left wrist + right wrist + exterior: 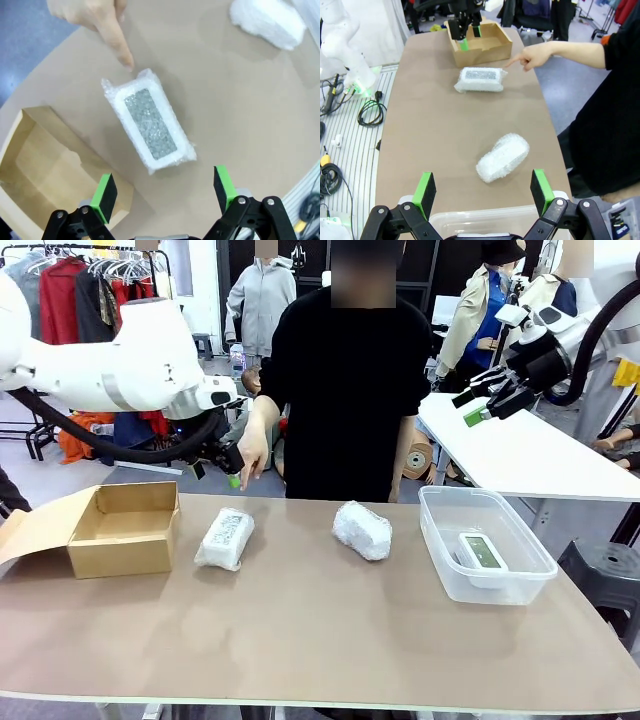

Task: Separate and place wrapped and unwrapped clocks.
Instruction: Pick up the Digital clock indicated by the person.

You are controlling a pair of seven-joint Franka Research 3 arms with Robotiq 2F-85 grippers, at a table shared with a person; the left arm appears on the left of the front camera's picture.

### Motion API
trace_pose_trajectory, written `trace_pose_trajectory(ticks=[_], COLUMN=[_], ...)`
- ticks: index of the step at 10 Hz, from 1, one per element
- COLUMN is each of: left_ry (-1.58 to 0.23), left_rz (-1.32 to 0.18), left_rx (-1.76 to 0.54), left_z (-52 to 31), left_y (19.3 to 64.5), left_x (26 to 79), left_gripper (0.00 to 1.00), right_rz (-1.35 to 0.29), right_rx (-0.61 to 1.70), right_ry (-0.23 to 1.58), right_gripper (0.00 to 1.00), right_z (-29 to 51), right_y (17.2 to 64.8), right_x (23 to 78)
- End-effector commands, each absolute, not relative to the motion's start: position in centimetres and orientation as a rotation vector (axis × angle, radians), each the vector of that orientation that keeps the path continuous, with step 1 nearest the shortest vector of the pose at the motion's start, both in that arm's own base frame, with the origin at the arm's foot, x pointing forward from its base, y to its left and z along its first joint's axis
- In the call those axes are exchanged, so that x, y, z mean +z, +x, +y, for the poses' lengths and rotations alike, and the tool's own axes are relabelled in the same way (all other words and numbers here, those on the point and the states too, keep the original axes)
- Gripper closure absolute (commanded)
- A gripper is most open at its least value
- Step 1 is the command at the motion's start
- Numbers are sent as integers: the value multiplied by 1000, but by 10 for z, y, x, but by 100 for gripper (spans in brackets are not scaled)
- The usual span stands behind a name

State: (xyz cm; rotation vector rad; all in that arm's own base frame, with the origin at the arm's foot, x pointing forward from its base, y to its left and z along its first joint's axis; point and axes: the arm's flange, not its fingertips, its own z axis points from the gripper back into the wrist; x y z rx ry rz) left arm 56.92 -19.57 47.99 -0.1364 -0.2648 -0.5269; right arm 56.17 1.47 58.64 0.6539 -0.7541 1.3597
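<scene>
A flat wrapped bundle (225, 538) (150, 122) (480, 80) lies left of centre, a grey screen showing through the bubble wrap. The rounder wrapped bundle (362, 530) (267, 22) (502, 157) lies at mid-table. The unwrapped clock (482, 551), white with a grey-green screen, rests inside a clear tub (436, 540). My left gripper (228, 468) (164, 192) hovers open above the flat bundle, nothing between its pads. My right gripper (490, 400) (484, 192) is open and raised high at the right, above the tub's rim (495, 220). A person's finger (247, 472) (119, 45) (512, 61) points at the flat bundle.
An open cardboard box (120, 528) (45, 170) (480, 42) stands at the table's left end, flap out. The person stands at the far edge, mid-table. A white table (520, 455) is behind on the right. Cables (370, 112) lie on the ribbed platform beside the table.
</scene>
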Motion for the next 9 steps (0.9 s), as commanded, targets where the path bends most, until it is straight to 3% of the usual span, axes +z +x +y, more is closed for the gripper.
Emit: trace_pose_trajectory(ticks=[1,4,9], left_ry=[-68,14,70], left_rz=[-248,-254,-305], left_rx=[-378,-212,-159], left_z=[-212,-233,-242], left_y=[587,598,604], left_x=[471,445,421], left_gripper=[0,0,0], right_rz=[-751,-751,-751], right_rx=[1365,1365,1365], right_ry=[648,648,648], right_gripper=[0,0,0], right_z=[14,14,14], right_y=[561,561,561], right_x=[587,587,587])
